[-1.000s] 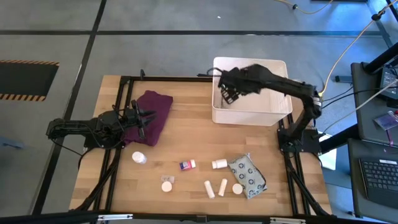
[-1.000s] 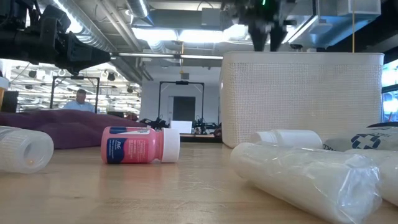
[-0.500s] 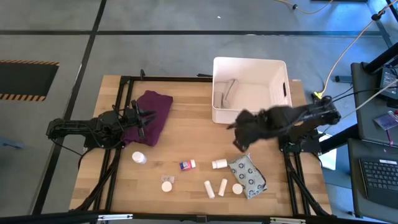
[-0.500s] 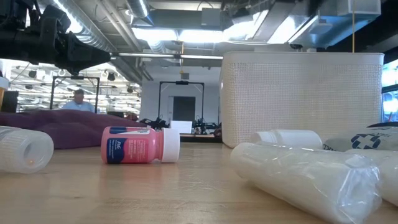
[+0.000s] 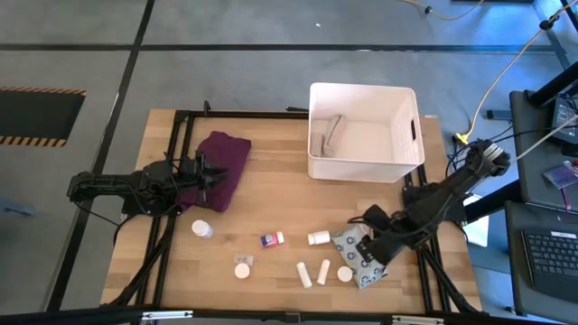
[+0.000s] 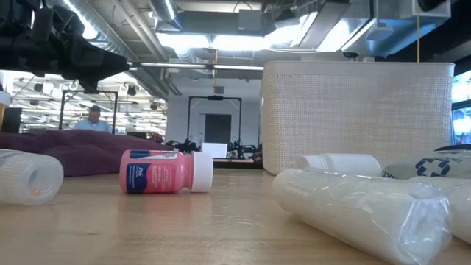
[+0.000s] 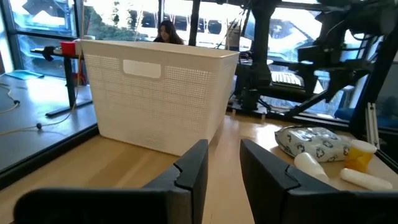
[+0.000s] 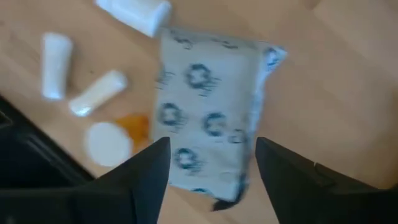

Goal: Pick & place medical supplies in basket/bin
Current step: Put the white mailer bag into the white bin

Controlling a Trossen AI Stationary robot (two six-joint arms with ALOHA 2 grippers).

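The job looks barely begun. In the high view the white rectangular plastic tub (image 5: 365,132) sits at upper centre-right of the wooden tabletop (image 5: 280,203), and it holds one slim grey item (image 5: 331,134) leaning in its left corner — what that item is I cannot make out from this height. Nearly everything else is still out along the lower part of the frame: a small white bottle (image 5: 201,229) at lower left, a pink-and-blue labelled bottle (image 5: 272,239), a white capped bottle (image 5: 318,238), two white tubes (image 5: 313,272) lying side by side, two round white containers (image 5: 242,270) and the grey cross-patterned pouch (image 5: 356,256) at lower right. The right gripper (image 5: 372,240) hangs directly above that pouch, its jaws parted wide either side of the pouch in its wrist view (image 8: 211,121) and holding nothing — so this seems the next pick, not yet taken. The left gripper (image 5: 206,174) waits at middle left over the folded purple cloth (image 5: 217,166), jaws a narrow gap apart and empty.
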